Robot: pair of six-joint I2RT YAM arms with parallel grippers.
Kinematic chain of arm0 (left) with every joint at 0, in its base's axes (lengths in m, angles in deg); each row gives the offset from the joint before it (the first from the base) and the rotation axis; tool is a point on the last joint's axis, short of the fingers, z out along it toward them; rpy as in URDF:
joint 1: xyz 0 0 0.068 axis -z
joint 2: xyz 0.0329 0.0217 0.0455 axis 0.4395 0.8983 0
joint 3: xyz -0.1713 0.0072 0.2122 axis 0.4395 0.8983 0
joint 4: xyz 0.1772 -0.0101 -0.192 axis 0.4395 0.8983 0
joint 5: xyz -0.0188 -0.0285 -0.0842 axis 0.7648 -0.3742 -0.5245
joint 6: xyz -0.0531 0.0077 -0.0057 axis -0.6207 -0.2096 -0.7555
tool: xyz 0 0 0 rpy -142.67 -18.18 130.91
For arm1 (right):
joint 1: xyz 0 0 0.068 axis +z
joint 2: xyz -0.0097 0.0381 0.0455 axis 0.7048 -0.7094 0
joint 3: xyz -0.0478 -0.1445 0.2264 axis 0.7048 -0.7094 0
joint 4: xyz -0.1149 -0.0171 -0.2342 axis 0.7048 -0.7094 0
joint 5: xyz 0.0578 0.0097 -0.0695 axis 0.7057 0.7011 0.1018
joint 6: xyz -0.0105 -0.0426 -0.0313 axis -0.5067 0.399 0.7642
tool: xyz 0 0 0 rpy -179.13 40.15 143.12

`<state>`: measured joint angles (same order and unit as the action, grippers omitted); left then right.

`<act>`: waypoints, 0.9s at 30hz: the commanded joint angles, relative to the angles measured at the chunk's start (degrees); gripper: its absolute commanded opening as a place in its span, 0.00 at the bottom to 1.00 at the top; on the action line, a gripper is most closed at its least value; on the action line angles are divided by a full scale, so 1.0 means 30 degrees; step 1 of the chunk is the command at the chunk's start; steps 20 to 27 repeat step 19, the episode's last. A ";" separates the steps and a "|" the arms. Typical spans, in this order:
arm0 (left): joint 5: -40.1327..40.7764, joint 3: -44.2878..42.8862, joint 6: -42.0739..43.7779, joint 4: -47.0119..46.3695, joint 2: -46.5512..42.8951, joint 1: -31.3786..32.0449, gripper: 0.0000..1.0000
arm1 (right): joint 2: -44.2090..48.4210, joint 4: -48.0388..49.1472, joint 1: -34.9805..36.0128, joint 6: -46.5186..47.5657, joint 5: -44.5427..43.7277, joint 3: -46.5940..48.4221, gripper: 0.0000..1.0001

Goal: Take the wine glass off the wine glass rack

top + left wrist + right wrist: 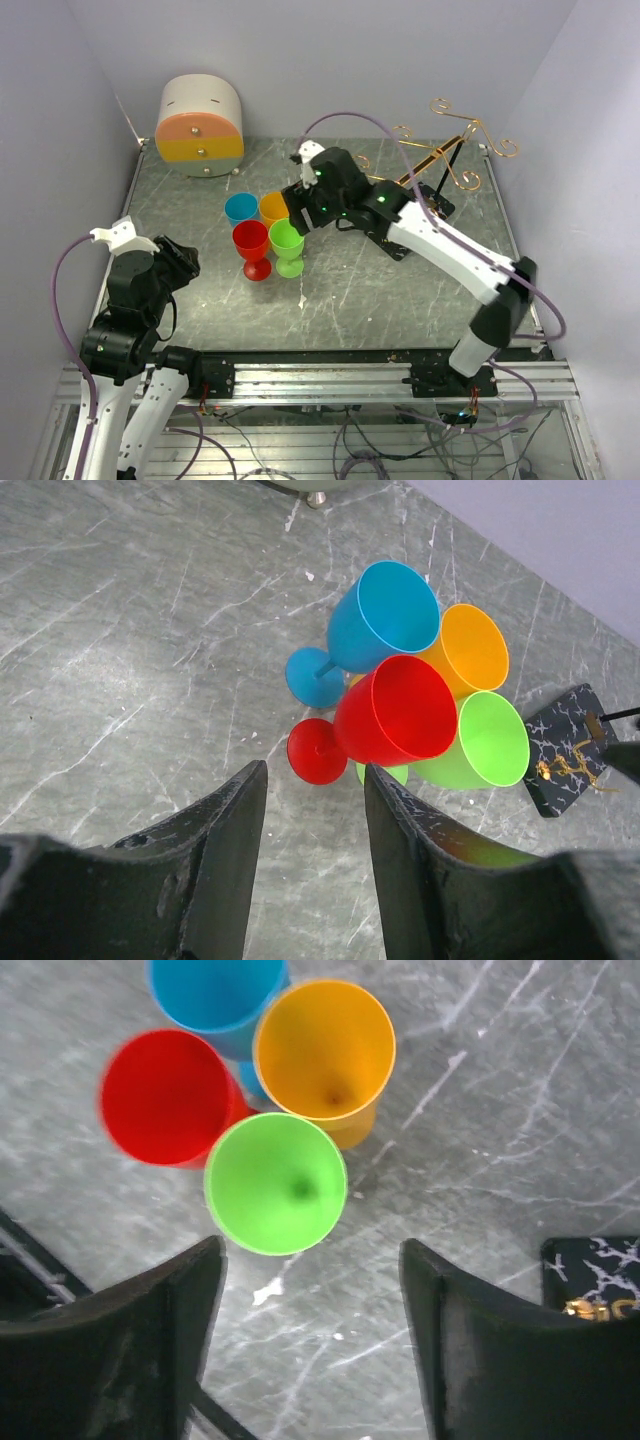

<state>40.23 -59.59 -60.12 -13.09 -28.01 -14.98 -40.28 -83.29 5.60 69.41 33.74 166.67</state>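
Note:
Four plastic wine glasses stand together on the grey table: blue (241, 208), orange (273, 207), red (250, 242) and green (287, 240). The wine glass rack (440, 160), gold wire arms on a black post and base, stands at the back right with no glass on it. My right gripper (298, 208) is open and empty, just right of the orange and green glasses; in the right wrist view (312, 1245) the green glass (275, 1182) sits just ahead of it. My left gripper (185, 262) is open and empty, left of the glasses; it also shows in the left wrist view (315, 770), facing the red glass (395, 710).
A round white box with pink and yellow drawers (200, 125) stands at the back left. The rack's black base shows in the left wrist view (565, 750) and the right wrist view (600, 1280). Walls close in the table on three sides.

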 commanded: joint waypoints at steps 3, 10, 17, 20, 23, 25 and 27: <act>0.0479 0.0005 0.0073 -0.0628 0.0215 -0.0006 0.56 | 0.4023 0.4137 -0.0073 -0.0927 0.0493 -0.3348 1.00; 0.0526 -0.0058 0.0073 -0.0510 0.0285 -0.0006 0.58 | 0.8197 0.6556 -0.0075 -0.1868 -0.2196 -0.7329 1.00; 0.0588 -0.0050 0.0029 -0.0481 0.0323 -0.0006 0.58 | 1.1502 0.7802 -0.0076 -0.2231 -0.3654 -0.9951 1.00; 0.0598 -0.0062 0.0016 -0.0501 0.0377 -0.0007 0.58 | 1.1769 0.7634 -0.0075 -0.2208 -0.3999 -1.0150 1.00; 0.0598 -0.0062 0.0016 -0.0501 0.0377 -0.0007 0.58 | 1.1769 0.7634 -0.0075 -0.2208 -0.3999 -1.0150 1.00; 0.0598 -0.0062 0.0016 -0.0501 0.0377 -0.0007 0.58 | 1.1769 0.7634 -0.0075 -0.2208 -0.3999 -1.0150 1.00; 0.0598 -0.0062 0.0016 -0.0501 0.0377 -0.0007 0.58 | 1.1769 0.7634 -0.0075 -0.2208 -0.3999 -1.0150 1.00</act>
